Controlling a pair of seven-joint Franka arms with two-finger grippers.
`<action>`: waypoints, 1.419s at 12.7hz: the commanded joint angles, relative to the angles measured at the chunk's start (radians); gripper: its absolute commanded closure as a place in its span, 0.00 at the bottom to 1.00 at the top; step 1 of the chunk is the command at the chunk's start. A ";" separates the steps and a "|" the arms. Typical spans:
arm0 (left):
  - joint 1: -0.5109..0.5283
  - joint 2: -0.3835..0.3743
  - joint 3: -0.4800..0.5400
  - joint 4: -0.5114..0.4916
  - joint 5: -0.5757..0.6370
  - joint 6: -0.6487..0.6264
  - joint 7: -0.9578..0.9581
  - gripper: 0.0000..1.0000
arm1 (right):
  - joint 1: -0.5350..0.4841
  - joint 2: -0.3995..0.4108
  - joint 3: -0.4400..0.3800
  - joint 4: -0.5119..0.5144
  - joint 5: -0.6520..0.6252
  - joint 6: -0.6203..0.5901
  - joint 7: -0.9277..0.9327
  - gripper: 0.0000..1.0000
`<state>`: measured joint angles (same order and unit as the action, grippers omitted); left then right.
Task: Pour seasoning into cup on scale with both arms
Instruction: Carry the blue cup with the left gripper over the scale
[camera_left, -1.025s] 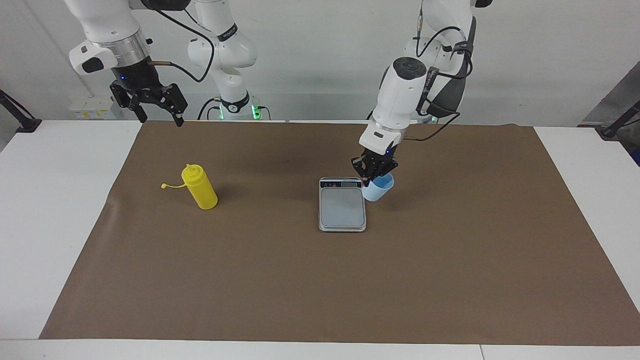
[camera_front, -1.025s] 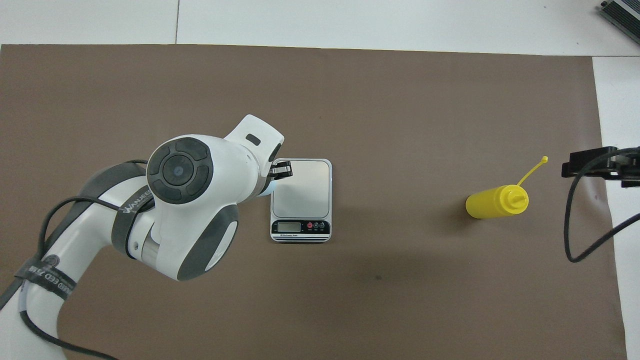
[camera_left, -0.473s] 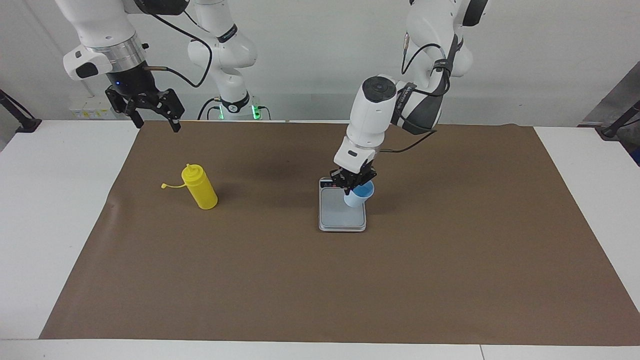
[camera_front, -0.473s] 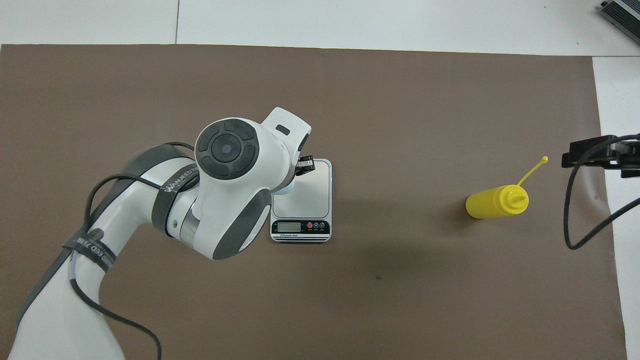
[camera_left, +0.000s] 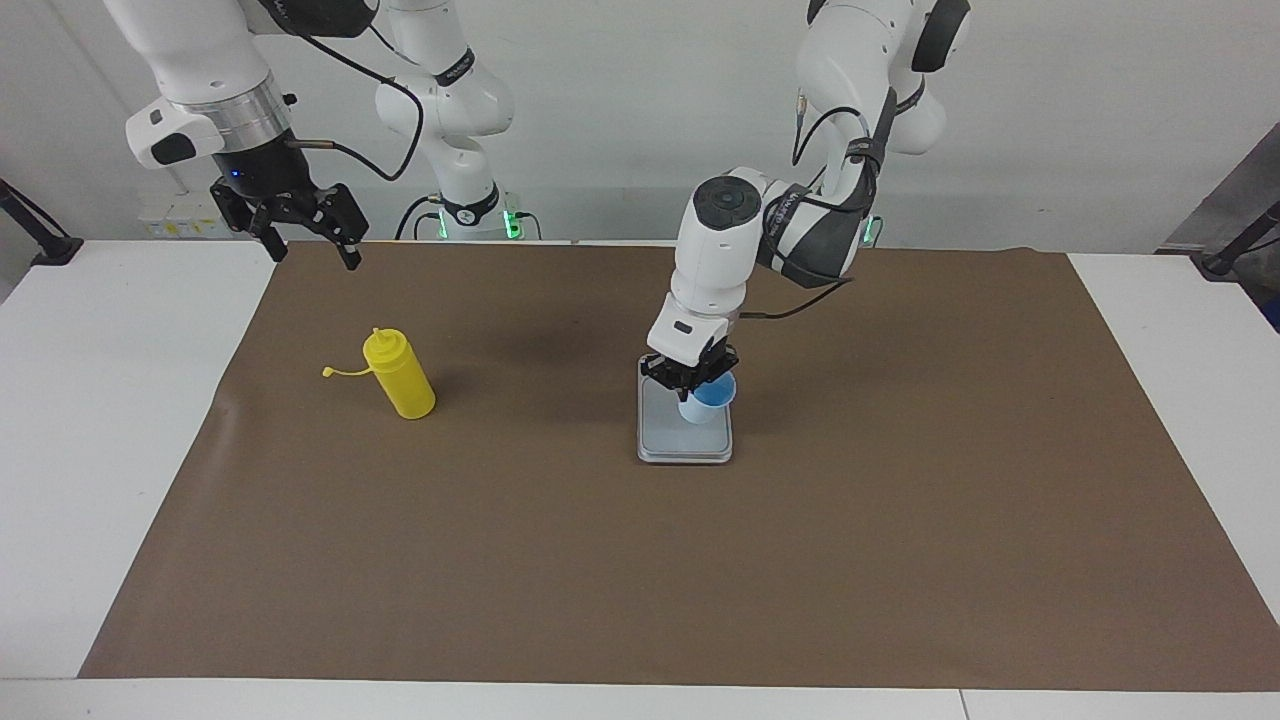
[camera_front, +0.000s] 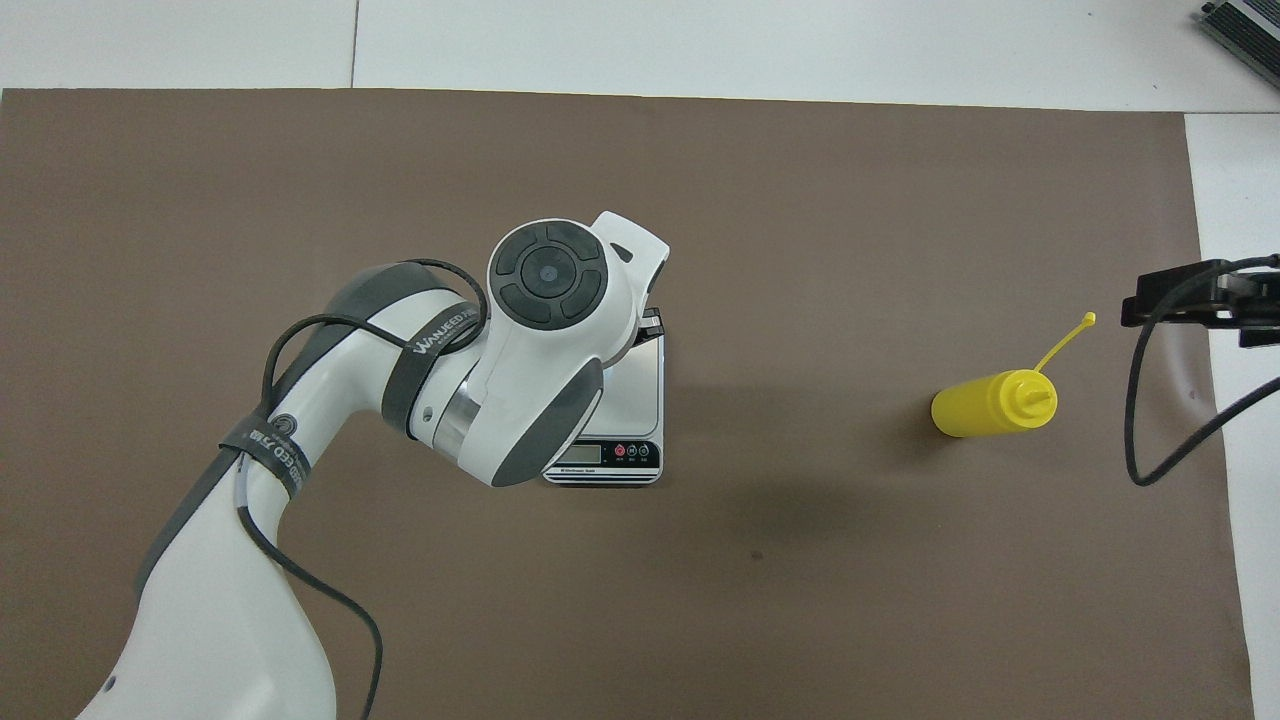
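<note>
My left gripper is shut on the rim of the light blue cup and holds it upright over the weighing plate of the silver-grey scale. I cannot tell whether the cup's base touches the plate. In the overhead view the left arm hides the cup and much of the scale. The yellow seasoning bottle stands toward the right arm's end of the table, its tethered cap hanging off; it also shows in the overhead view. My right gripper is open and empty, up in the air, apart from the bottle.
A brown mat covers most of the white table. The scale's display strip faces the robots. The right gripper's black cable hangs at the mat's edge.
My left gripper has carried the cup from beside the scale to over its weighing plate, toward the right arm's end. The right gripper has shifted slightly and stays open.
</note>
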<state>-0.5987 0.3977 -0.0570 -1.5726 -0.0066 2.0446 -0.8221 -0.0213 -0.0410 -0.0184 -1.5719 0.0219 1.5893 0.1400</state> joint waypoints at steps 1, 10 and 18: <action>-0.018 0.045 0.016 0.042 0.040 -0.024 -0.022 1.00 | -0.019 0.013 0.009 0.018 0.007 0.001 -0.027 0.00; -0.052 0.055 0.014 0.032 0.056 -0.023 -0.031 1.00 | -0.017 0.009 0.009 0.000 0.007 0.015 -0.031 0.00; -0.067 0.066 0.014 0.017 0.102 -0.020 -0.049 1.00 | -0.019 0.006 0.008 -0.008 0.009 0.017 -0.045 0.00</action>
<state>-0.6483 0.4430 -0.0574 -1.5670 0.0649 2.0427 -0.8492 -0.0214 -0.0339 -0.0185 -1.5726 0.0219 1.5894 0.1276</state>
